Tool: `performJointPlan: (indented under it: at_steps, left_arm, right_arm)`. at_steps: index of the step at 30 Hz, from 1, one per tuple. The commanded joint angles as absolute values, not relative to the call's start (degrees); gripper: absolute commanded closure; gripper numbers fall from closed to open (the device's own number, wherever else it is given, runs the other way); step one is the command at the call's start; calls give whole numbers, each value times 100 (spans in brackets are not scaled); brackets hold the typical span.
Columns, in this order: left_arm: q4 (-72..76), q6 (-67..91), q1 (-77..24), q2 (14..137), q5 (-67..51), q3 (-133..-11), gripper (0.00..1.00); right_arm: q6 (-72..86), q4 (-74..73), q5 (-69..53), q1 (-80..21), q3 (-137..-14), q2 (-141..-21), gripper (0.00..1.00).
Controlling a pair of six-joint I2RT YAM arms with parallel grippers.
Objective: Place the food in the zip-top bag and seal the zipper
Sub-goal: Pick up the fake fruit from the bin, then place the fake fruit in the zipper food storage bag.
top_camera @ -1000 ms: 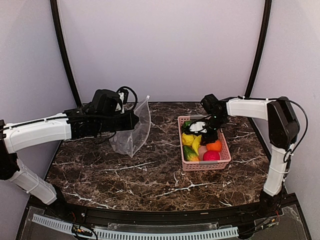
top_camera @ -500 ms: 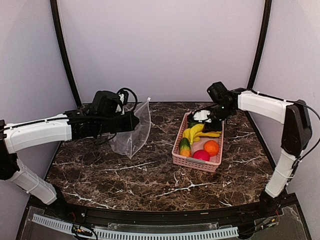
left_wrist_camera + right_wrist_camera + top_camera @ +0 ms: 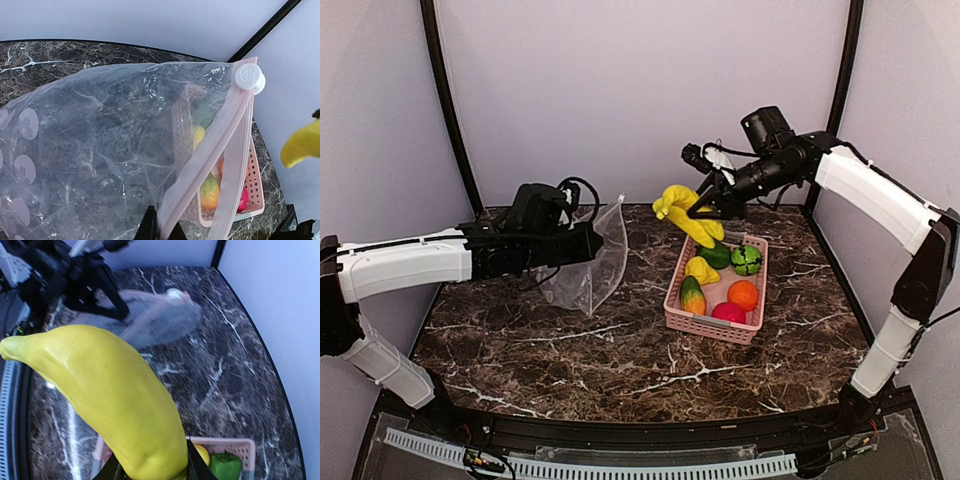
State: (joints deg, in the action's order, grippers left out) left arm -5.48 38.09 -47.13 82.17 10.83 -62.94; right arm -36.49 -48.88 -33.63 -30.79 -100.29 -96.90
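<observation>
- Since a second ago the right pincer [image 3: 704, 207] has risen out of the pink basket [image 3: 712, 324], pinching the yellow banana [image 3: 682, 212], now in the air above the basket's far-left corner.
- Over the surface [image 3: 570, 350], the left pincer [image 3: 588, 243], pressed together on the zip-top bag [image 3: 592, 270] at its zipper [image 3: 215, 145], holds it up; its mouth seems slightly parted.
- An orange [image 3: 743, 294], green pepper [image 3: 746, 260] and red-pink ball [image 3: 728, 313] lie in the basket.

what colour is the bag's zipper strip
The zipper is pale pink, with a white slider at its end; clearest in the left wrist view.
</observation>
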Motion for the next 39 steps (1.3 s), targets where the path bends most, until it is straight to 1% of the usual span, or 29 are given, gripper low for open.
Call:
performJointPlan:
  at_steps: [1, 8, 13, 17, 19, 23, 27, 31, 34, 39]
  left_arm:
    - [-301, 3986, -4693, 8272, 1188, -6313, 95]
    - [-238, 3975, -4693, 8312, 1228, -6399, 96]
    - [-45, 3938, -4693, 8259, 1236, -6293, 97]
    - [206, 4012, -4693, 8143, 1376, -6131, 98]
    - [319, 4012, -4693, 8087, 1422, -6080, 99]
    - [449, 3956, -4698, 8013, 1510, -6010, 99]
    - [382, 3772, -4777, 7988, 1778, -6029, 99]
    - [441, 3706, -4818, 8058, 1727, -6025, 99]
    - [469, 3697, -4875, 8148, 1702, -6057, 99]
    - [505, 3586, -4996, 8241, 1824, -6083, 99]
  right_arm:
    - [-2286, -4932, -4824, -3605, -10482, -10017, 88]
    - [-1238, -4988, -5492, -3922, -10792, -10645, 89]
    - [-338, -4579, -6176, -3962, -10569, -10885, 89]
    - [111, -4400, -6293, -4058, -10438, -11046, 89]
    - [445, -4308, -6103, -4097, -10353, -11065, 89]
    - [1161, -4214, -5093, -4122, -10150, -11104, 91]
    - [1606, -4190, -4390, -4118, -9966, -11129, 94]
    - [1816, -4243, -4009, -4113, -10016, -11239, 96]
    - [2011, -4303, -3767, -4065, -10089, -11380, 100]
    - [2199, -4344, -3516, -3939, -10119, -11541, 100]
